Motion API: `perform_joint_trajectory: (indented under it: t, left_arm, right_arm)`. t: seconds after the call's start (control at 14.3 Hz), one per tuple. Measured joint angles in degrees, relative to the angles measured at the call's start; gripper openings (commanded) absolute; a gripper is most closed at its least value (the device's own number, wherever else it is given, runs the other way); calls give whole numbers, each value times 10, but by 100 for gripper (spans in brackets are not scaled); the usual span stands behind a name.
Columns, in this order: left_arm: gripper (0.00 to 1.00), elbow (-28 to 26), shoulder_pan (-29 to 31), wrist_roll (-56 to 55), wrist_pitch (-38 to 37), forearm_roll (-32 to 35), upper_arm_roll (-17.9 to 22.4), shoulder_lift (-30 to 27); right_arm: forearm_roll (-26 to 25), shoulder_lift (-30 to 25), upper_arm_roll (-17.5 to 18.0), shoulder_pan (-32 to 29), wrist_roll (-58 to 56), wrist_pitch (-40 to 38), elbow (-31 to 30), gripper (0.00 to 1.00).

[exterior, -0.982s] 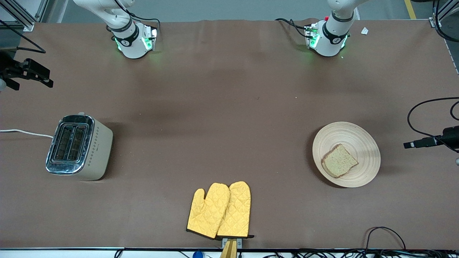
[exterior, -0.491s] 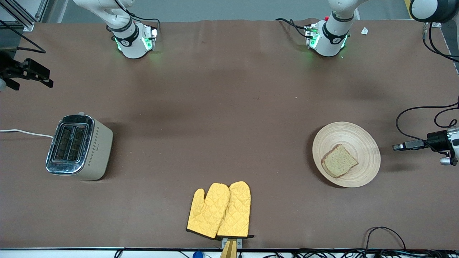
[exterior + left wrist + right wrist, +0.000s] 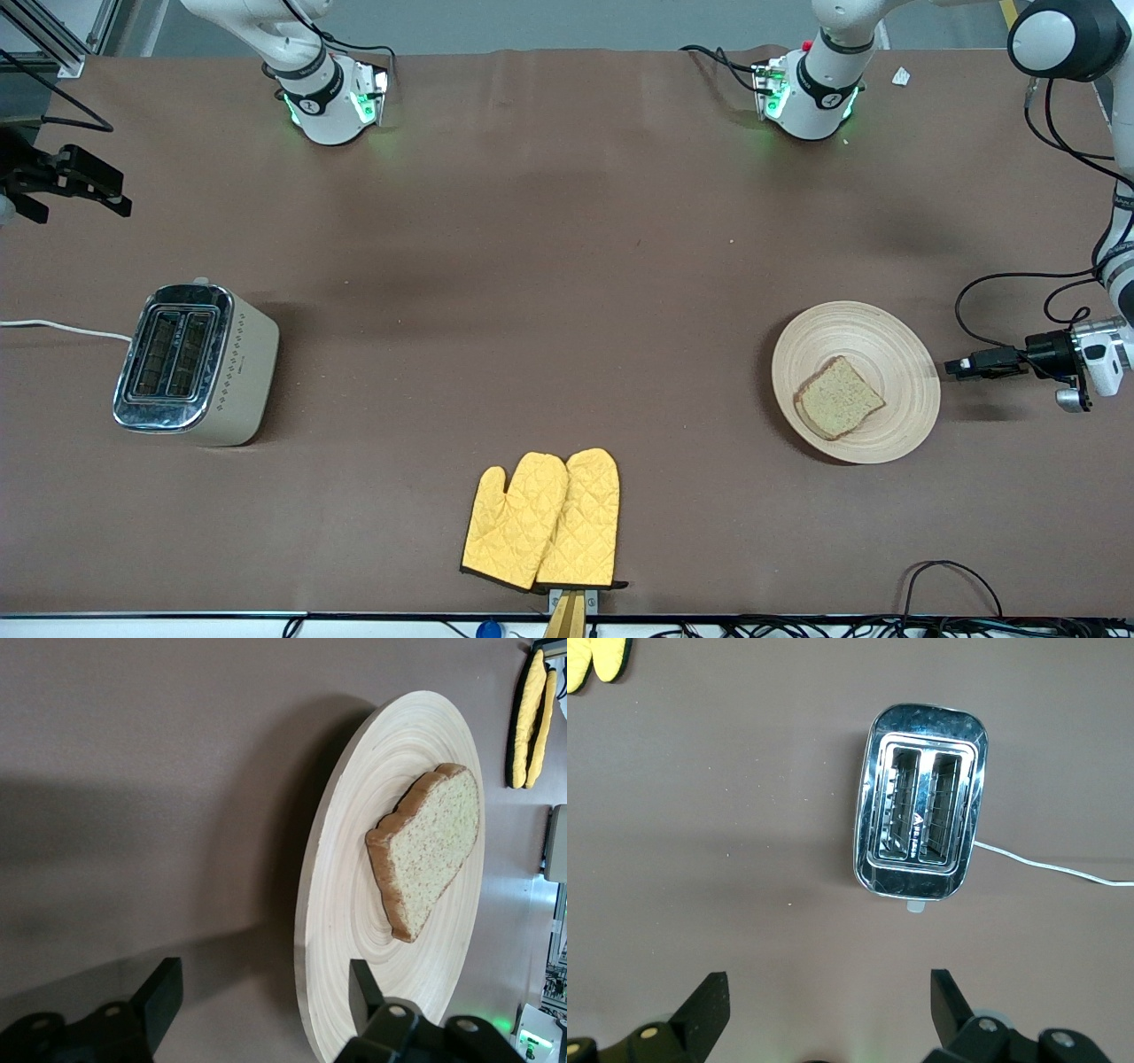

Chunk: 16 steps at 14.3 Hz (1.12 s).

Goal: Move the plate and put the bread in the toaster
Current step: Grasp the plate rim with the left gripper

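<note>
The plate (image 3: 886,346), round and light wood, lies toward the left arm's end of the table. The bread (image 3: 839,398) lies on it, toward the side nearer the front camera. My left gripper (image 3: 955,365) slants down at the plate's rim, open. In the left wrist view the plate (image 3: 354,904) has its rim just beyond the spread fingers of the left gripper (image 3: 263,992), and the bread (image 3: 430,850) is untouched. The toaster (image 3: 190,363) stands at the right arm's end. My right gripper (image 3: 111,193) hangs open in the air there, and the right gripper (image 3: 830,1001) looks down on the toaster (image 3: 921,828).
Two yellow oven mitts (image 3: 542,521) lie near the table's front edge, midway between toaster and plate. A white cord (image 3: 62,328) runs from the toaster off the table's end. Black cables (image 3: 1019,292) hang by the left gripper.
The left gripper has come in from the table's end toward the plate until its fingers are just short of the rim. The right arm, plate, bread and toaster have not moved.
</note>
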Motion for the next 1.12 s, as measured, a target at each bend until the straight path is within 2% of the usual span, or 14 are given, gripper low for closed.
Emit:
perform_joint_trajectory:
  t: [0.7, 1.12]
  left_arm:
    - [58, 0, -2, 1, -1, -8, -20, 7]
    - [19, 1, -2, 4, -1, -15, -27, 18]
  right_arm:
    - [0, 0, 0, 0, 0, 0, 0, 100]
    - [0, 0, 0, 0, 0, 0, 0, 100]
